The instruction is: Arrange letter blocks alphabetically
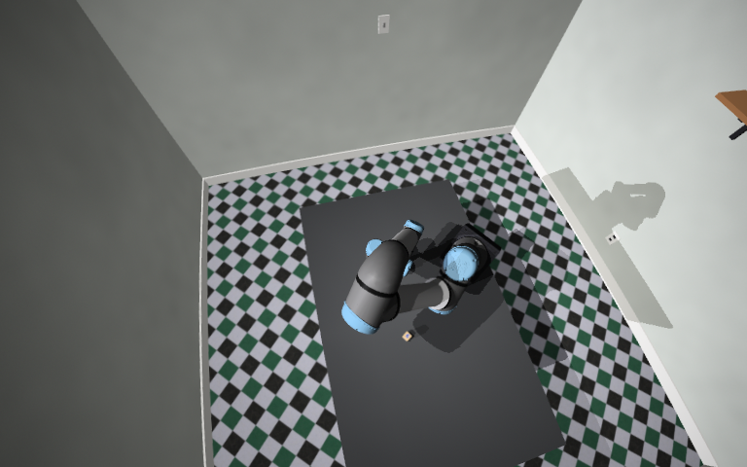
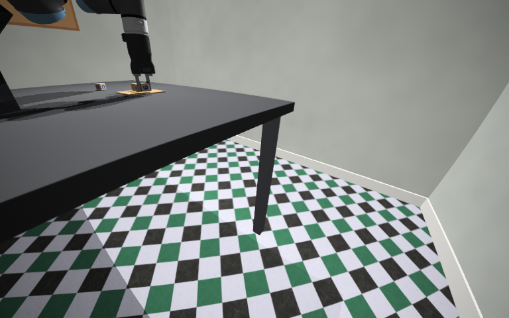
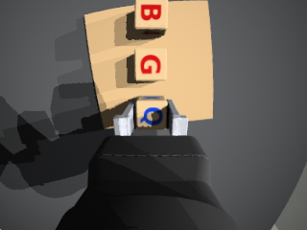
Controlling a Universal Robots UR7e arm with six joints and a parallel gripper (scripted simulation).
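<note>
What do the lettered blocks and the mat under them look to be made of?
Blocks B, G and Q: probably light wood, matte tan faces with painted letters. Mat: thin, flat, matte tan sheet, perhaps cork or card; no texture shows. The end effector straddles Q.

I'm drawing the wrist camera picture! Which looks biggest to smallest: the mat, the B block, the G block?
1. The mat, by far the largest.
2-3. The B block and the G block look alike; B is cut off by the picture's top edge, so no ranking.
</note>
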